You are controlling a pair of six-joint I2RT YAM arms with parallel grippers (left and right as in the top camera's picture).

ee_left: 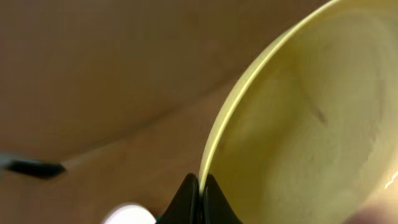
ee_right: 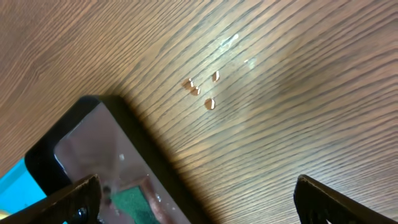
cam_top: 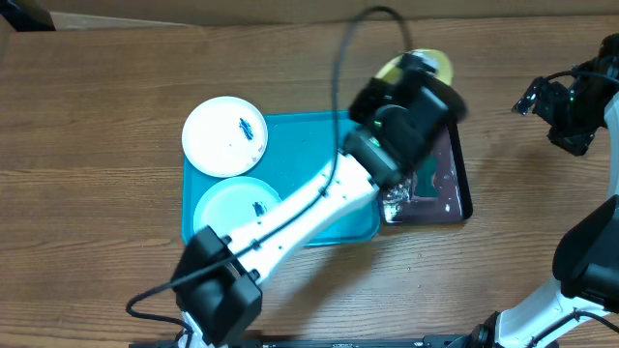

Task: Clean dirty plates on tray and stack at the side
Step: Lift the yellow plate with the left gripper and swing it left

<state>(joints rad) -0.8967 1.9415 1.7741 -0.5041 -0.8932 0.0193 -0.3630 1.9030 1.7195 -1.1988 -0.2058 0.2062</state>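
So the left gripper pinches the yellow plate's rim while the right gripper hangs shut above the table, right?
Not quite: the right gripper is open, its jaws wide apart in the right wrist view. The left gripper does pinch the yellow plate by its rim.

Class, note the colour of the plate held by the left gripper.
The plate is pale yellow-green, best seen in the left wrist view.
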